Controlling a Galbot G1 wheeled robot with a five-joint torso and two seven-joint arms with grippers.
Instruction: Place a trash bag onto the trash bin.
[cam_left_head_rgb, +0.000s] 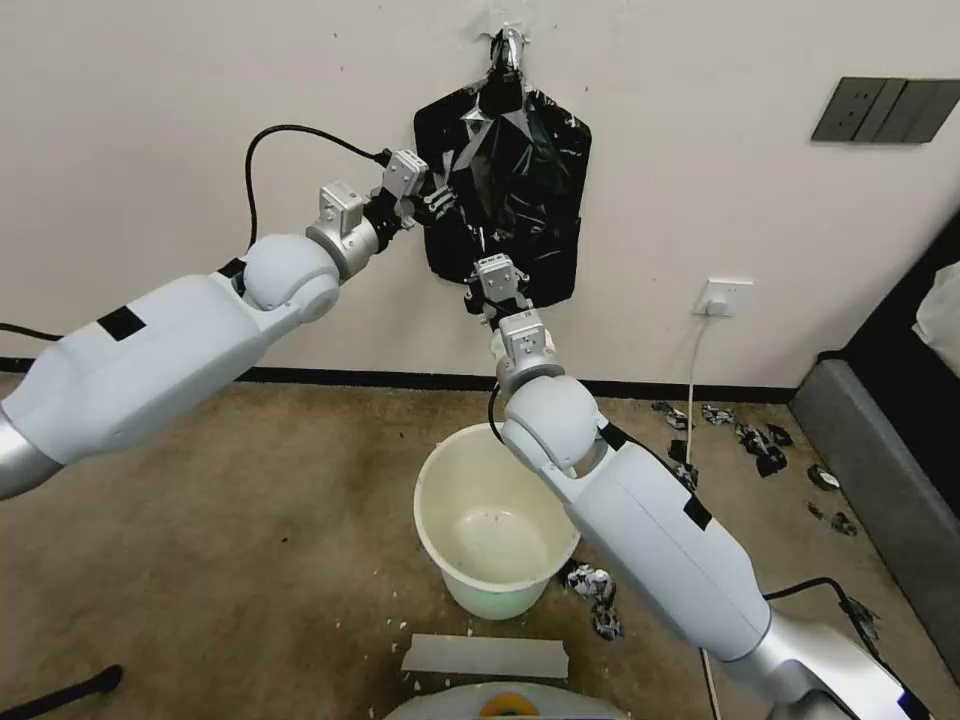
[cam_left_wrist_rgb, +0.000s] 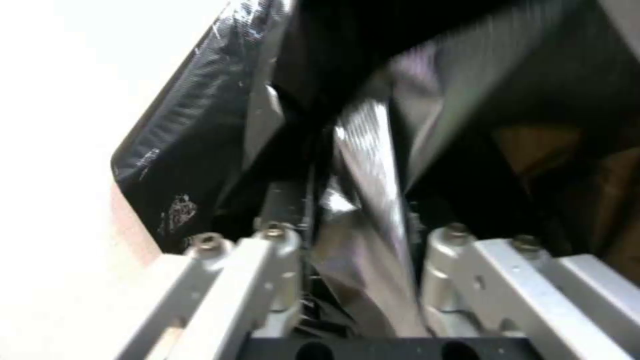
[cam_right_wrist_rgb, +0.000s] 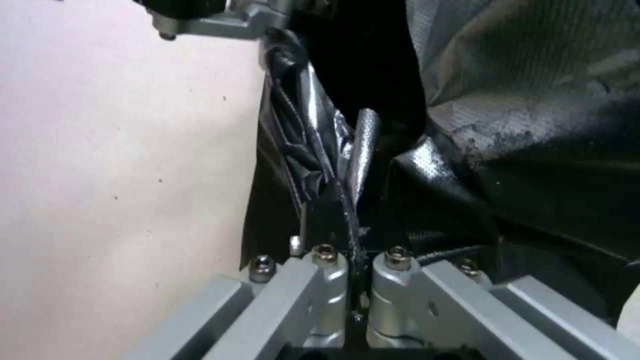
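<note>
The trash bag (cam_left_head_rgb: 510, 190) hangs flat against the wall from a hook (cam_left_head_rgb: 510, 45) at its top — glossy black, creased, well above the floor. The trash bin (cam_left_head_rgb: 440, 500) stands upright on the carpet directly below, its mouth uncovered; the bag does not touch it.

Both arms are raised to the bag. The left gripper (cam_left_head_rgb: 440, 200) meets the bag's left edge at mid-height. In the left wrist view its fingers stand slightly apart with a silvery fold of the bag (cam_left_wrist_rgb: 367, 200) between them; whether they press on the fold cannot be told. The right gripper (cam_left_head_rgb: 492, 308) meets the bag's lower edge from beneath. In the right wrist view its fingers (cam_right_wrist_rgb: 327, 280) are pressed together on a thin pleat of the bag (cam_right_wrist_rgb: 347, 200) — a pinch grip.

Torn black plastic scraps (cam_left_head_rgb: 760, 445) lie on the carpet right of the bin, near the wall.
</note>
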